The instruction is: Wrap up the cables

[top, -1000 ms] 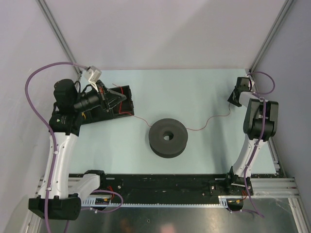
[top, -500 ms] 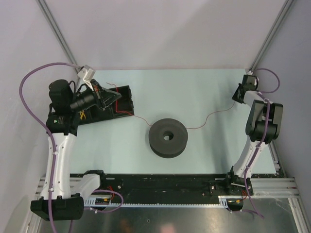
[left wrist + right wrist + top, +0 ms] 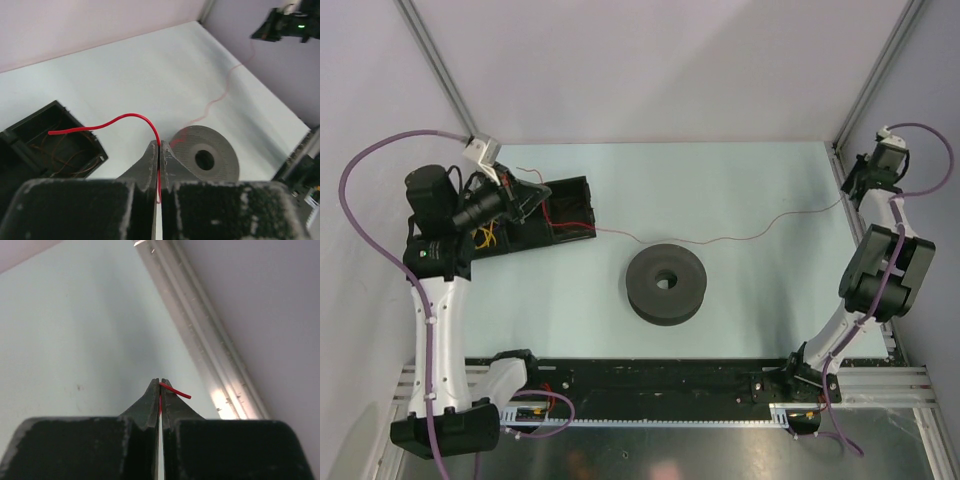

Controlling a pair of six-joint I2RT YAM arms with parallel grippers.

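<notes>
Left gripper (image 3: 158,150) and right gripper (image 3: 160,386) each clamp shut on a wire (image 3: 740,238) end. They hold it stretched just far of the spool (image 3: 665,283), likely straightening it for winding.

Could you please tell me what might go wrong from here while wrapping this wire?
The right gripper pinches the wire near its very end, only a short stub showing, so it could slip free under tension. The free tail beyond the left gripper curls toward the open black box and might snag there.
</notes>
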